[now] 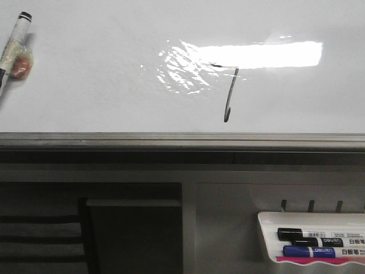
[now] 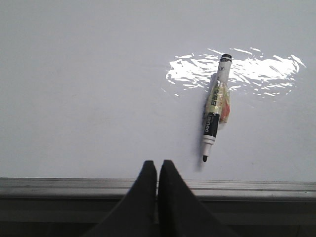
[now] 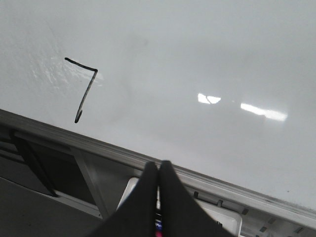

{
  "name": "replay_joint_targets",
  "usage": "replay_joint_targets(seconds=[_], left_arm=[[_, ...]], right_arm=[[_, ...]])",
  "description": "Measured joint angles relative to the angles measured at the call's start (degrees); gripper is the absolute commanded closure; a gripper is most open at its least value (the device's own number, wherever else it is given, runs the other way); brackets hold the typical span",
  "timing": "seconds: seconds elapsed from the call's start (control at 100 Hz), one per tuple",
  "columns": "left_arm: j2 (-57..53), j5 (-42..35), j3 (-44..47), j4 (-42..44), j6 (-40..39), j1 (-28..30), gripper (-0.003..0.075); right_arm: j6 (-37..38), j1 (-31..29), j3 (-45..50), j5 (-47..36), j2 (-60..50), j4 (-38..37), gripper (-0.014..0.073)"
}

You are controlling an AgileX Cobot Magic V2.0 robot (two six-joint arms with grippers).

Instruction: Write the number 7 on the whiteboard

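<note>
The whiteboard fills the upper front view, with a grey edge rail and a bright glare patch. A black number 7 is drawn near its middle; it also shows in the right wrist view. A black marker with tape round its body lies on the board at the far left, uncapped in the left wrist view. My left gripper is shut and empty over the rail, short of the marker tip. My right gripper is shut and empty over the rail, away from the 7.
A small white marker tray hangs below the board at the right, holding two black markers and a blue marker. Dark panels and a grey frame lie under the rail.
</note>
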Motion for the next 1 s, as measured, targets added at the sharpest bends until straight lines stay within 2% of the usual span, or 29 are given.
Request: replay_joint_targets(seconds=[0.11, 0.22, 0.33, 0.54, 0.75, 1.0], left_arm=[[0.00, 0.00, 0.00, 0.00, 0.00, 0.00, 0.0741], [0.00, -0.09, 0.00, 0.00, 0.00, 0.00, 0.0741], [0.00, -0.09, 0.00, 0.00, 0.00, 0.00, 0.0741], [0.00, -0.09, 0.00, 0.00, 0.00, 0.00, 0.0741], [0.00, -0.09, 0.00, 0.00, 0.00, 0.00, 0.0741], [0.00, -0.13, 0.00, 0.09, 0.00, 0.00, 0.0741]], right_arm=[[0.00, -2.18, 0.74, -0.53, -3.34, 0.00, 0.0665], [0.00, -5.93, 4.09, -4.81, -7.87, 0.10, 0.0665], [0.00, -9.00, 10.66, -11.58, -13.02, 0.20, 0.0665], [0.00, -9.92, 24.47, -22.48, -22.74, 0.42, 0.0665], [0.00, -9.92, 33.80, -24.99, -30.37, 0.42, 0.0665], [0.00, -10.04, 33.93, -26.80, -30.94, 0.42, 0.0665]])
